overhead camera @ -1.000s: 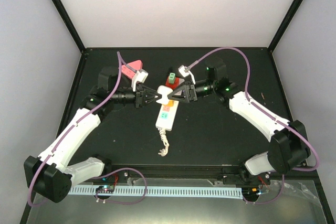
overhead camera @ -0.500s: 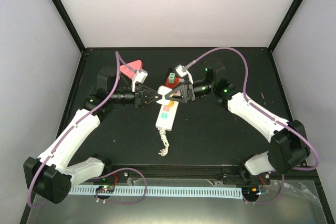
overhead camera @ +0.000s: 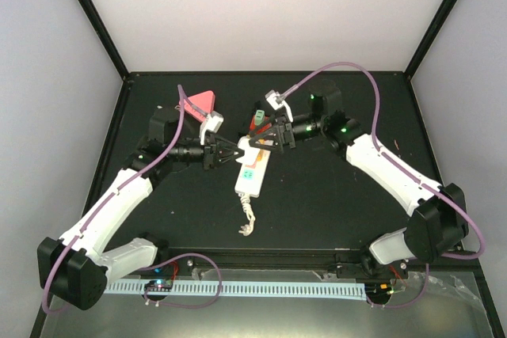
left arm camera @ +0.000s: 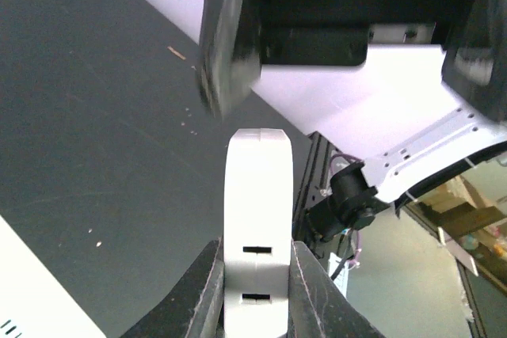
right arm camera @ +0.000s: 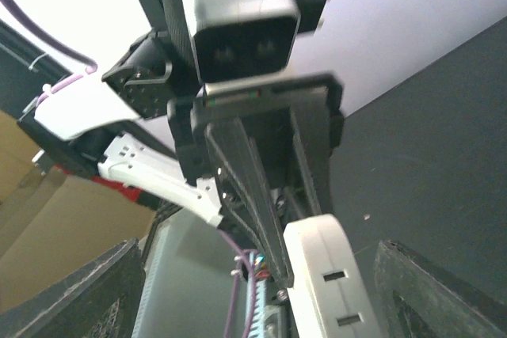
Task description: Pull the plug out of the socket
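**Operator:** Report status, nearest item first.

**Arm:** Nearest my bases, the short bundled white cord [overhead camera: 246, 223] lies on the black tabletop [overhead camera: 333, 195]. From it the socket [overhead camera: 249, 181], a long narrow white plastic power strip with pastel outlet faces, runs away from me. The outlet faces that show in the top view carry nothing. My left end effector [overhead camera: 236, 153] pinches a small white block above the strip between both fingers. Its wrist view shows a rounded white end face with two small slots, both vacant. My right end effector [overhead camera: 258, 140] hangs just beside that same block, fingers spread wide and the block's end between them.

**Operator:** Location of the plug?

**Arm:** The likely plug [overhead camera: 258, 120], a small green and red block, sits on the strip's far end, partly masked by my right fingers. Whether it is plugged in cannot be told. Farther back, near my left wrist, is a pink triangular block [overhead camera: 202, 101], which I judge to be no part of the task.

**Operator:** Progress?

**Arm:** Judgement: the white block's separation appears complete or nearly so, since no visible outlet is occupied and the block is held above the strip by my left grip. Left to do: confirm a gap between the white block and the strip, then release the block and withdraw both arms.
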